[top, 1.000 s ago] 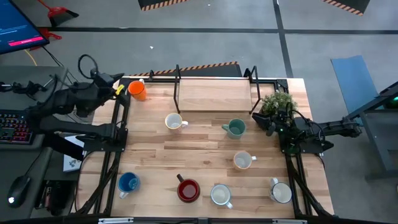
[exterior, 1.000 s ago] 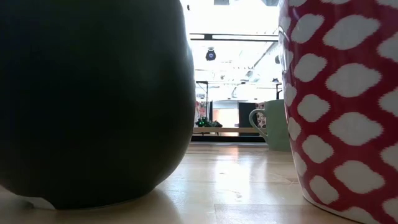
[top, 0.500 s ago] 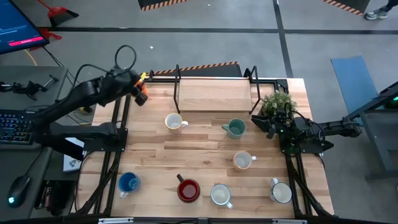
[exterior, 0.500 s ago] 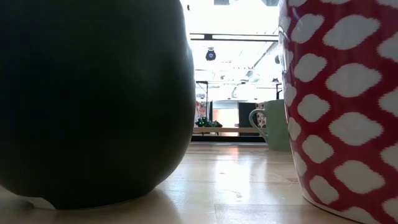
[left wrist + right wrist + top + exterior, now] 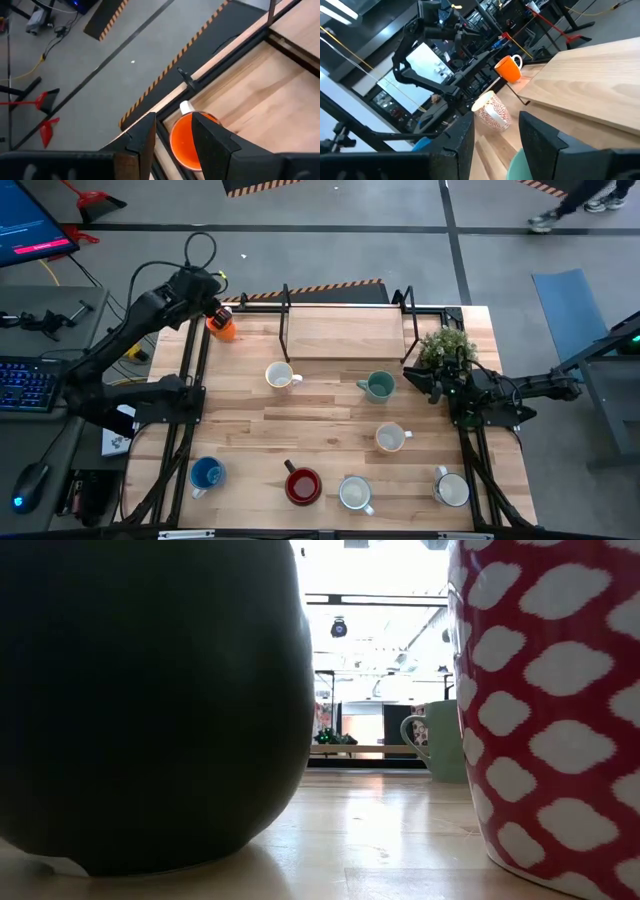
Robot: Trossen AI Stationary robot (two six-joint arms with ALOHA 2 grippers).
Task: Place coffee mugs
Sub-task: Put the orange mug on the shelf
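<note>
**Left gripper poised over the orange mug at the table's far corner**

The left gripper (image 5: 217, 307) hangs directly above the orange mug (image 5: 221, 327), which stands upright at the far-left corner of the table (image 5: 330, 440), just beside the raised wooden board (image 5: 345, 332). In the left wrist view the two dark fingers (image 5: 207, 137) are spread apart, one on each side of the mug's rim — no contact can be made out, and the mug's pale handle (image 5: 186, 107) points toward the table edge.

The other mugs, placed from the wooden board:
- a white patterned mug (image 5: 281, 376) just in front of its left end;
- the teal-green mug (image 5: 379, 386) just in front of its right end;
- a cream mug (image 5: 390, 438) farther forward, beyond the teal-green one;
- along the near edge, well apart from the board — the blue mug (image 5: 206, 474), the dark red mug (image 5: 302, 485), a grey-white mug (image 5: 355, 493) and another white mug (image 5: 451, 489).

The right gripper (image 5: 418, 377) waits off the board's right end, next to the potted plant (image 5: 447, 345); its fingers (image 5: 540, 137) stand apart with nothing between them.
</note>
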